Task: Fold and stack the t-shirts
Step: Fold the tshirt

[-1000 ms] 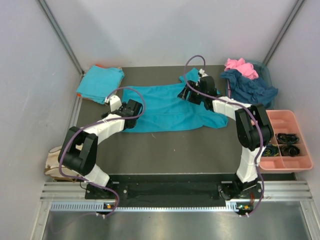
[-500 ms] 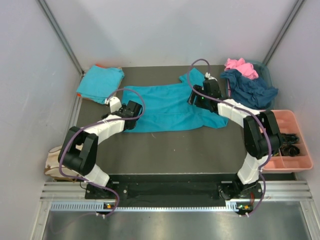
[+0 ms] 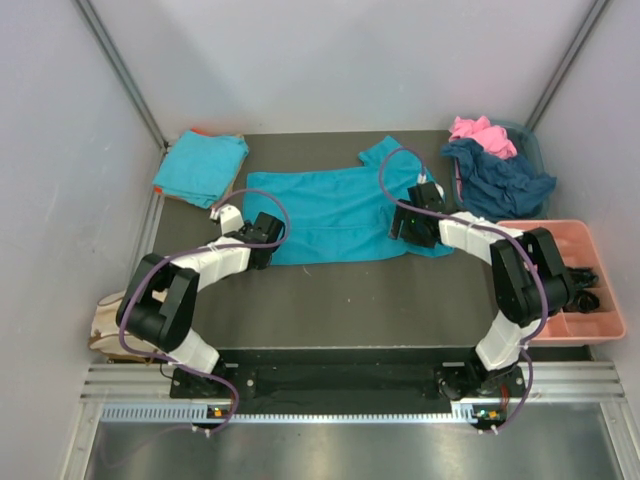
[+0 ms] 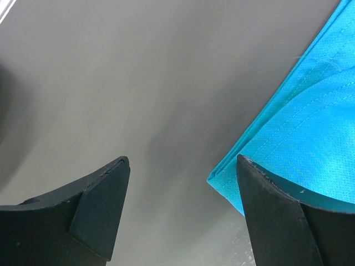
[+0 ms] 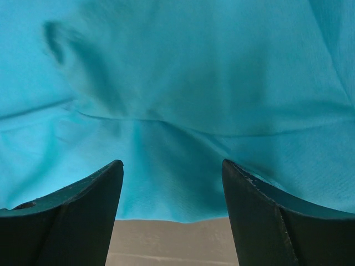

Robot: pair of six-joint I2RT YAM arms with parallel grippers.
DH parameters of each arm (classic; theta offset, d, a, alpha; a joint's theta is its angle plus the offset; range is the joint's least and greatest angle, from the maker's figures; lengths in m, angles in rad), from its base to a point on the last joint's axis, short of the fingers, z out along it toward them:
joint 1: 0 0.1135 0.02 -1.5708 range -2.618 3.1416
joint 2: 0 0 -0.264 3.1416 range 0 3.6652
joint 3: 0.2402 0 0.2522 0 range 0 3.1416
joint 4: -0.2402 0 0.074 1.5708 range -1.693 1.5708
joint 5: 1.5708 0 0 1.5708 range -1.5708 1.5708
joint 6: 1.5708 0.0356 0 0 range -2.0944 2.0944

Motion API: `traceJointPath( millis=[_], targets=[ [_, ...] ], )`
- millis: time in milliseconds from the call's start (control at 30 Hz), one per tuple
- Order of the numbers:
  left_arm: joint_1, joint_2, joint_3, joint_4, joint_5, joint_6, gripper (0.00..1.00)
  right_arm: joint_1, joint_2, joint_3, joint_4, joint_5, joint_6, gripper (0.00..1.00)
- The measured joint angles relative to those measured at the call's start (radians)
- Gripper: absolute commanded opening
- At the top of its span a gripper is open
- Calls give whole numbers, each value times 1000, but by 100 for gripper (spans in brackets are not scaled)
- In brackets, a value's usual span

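At the far left corner of the table [image 3: 350, 300], one turquoise t-shirt [image 3: 200, 167] lay already folded into a neat rectangle, the only finished piece in sight and the likely start of the stack.

Nearer the middle, the left gripper [image 3: 264, 234] sat low at the near left corner of a second turquoise t-shirt [image 3: 330, 215]. Its wrist view showed the fingers set wide apart and holding nothing. The shirt's doubled hem corner lay flat on the table between them, close to the right-hand finger.

This second shirt was spread across the centre of the table, one sleeve pointing toward the far wall. It looked unfolded or only partly folded, with a soft crease running across it.

The right gripper [image 3: 403, 226] hovered over the shirt's near right edge. Its fingers were also spread wide and empty, with wrinkled turquoise cloth below them and the table just showing at the hem.

Further right, at the far right corner, a pink t-shirt [image 3: 480, 132] and a dark navy t-shirt [image 3: 500, 178] sat crumpled together in a heap, untouched. A pink compartment tray [image 3: 575, 226] stood at the right edge.

Judged from this, roughly one shirt of four was done; the spread shirt needed folding and stacking, then the pink and navy ones.
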Motion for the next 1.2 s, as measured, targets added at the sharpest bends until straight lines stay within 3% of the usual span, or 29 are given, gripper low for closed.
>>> traceJointPath(
  millis=[367, 767, 1200],
  targets=[
    [-3, -26, 0, 9, 8, 30, 81, 4, 20, -20, -4, 26, 2, 73],
    [-6, -74, 0, 129, 109, 147, 71, 6, 26, -13, -6, 32, 2, 73],
    [-19, -13, 0, 179, 180, 203, 62, 6, 31, -8, -4, 34, 2, 73]
  ],
)
